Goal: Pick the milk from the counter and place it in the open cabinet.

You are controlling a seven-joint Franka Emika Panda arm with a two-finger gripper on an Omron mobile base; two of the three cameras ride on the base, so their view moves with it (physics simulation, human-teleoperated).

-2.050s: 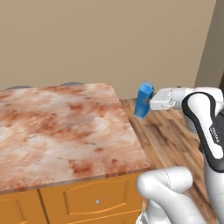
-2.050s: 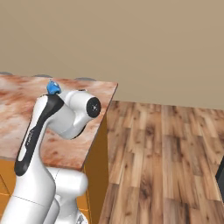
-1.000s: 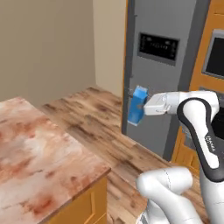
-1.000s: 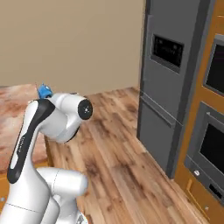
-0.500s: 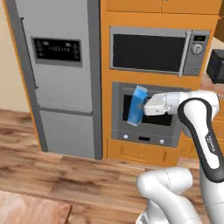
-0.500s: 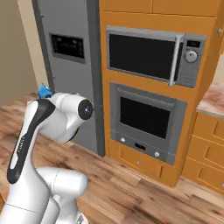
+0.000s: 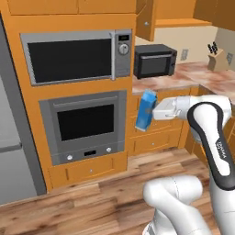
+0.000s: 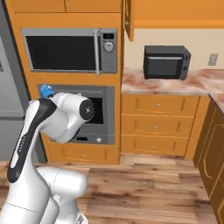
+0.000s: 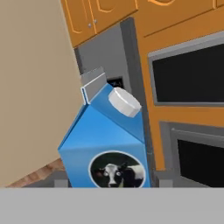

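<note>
Jaws clamped on milk [image 7: 146, 110], carton tilted mid-air before oven [image 7: 85, 121]. Open cabinet [image 7: 176, 13] at 1 o'clock, above counter [image 7: 193, 73]. Risk: carton clips cabinet door [image 7: 146, 20] on lift, twists loose.

Bright, even, shadowless rendered light; slightly soft.

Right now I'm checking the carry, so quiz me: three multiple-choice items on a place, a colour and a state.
1. Where is the milk?
A. on the counter
B. in the air, in the tool
C. on the floor

2. What colour is its cap?
A. white
B. red
C. green

3. How is the tool set?
A. wide open, empty
B. closed on the milk
C. closed on a knob

Answers: 1 B, the carton hangs ahead of the drawers. 2 A, the hand view shows a white cap. 3 B, it grips the carton's side.
</note>
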